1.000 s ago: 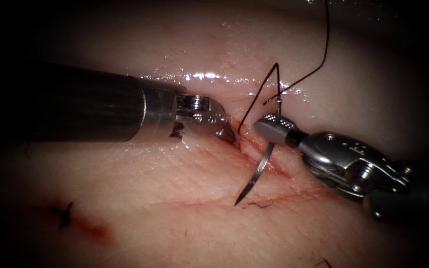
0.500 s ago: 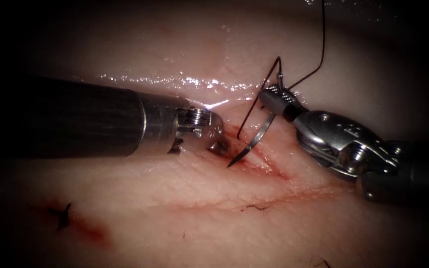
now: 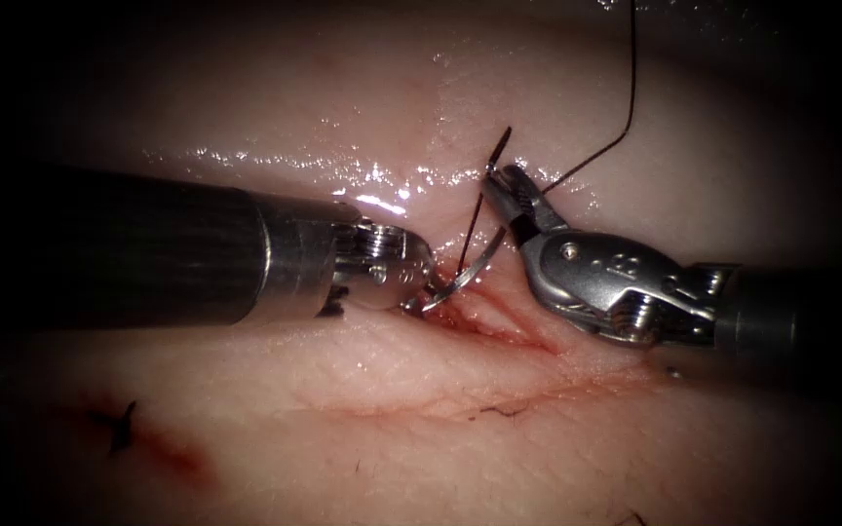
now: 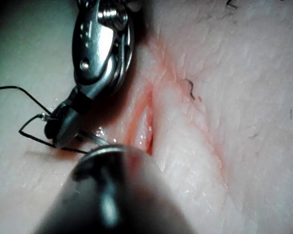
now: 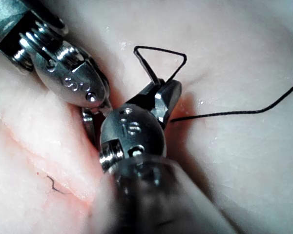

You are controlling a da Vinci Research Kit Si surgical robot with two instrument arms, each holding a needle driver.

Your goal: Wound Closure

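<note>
We judge the needle [image 3: 470,268] stiff, light and slippery, best taken flat across its body and away from the point. Our right gripper [image 3: 501,185] is clamped on it near its thread [image 3: 626,107] end. Its point reaches the cut [image 3: 499,317] in the tissue [image 3: 421,429], touching our left gripper [image 3: 421,292], whose opening we cannot tell.

Needle [image 3: 465,273] tip is tucked behind the left gripper [image 3: 419,292]; thread [image 3: 626,88] runs off the frame's top edge.
</note>
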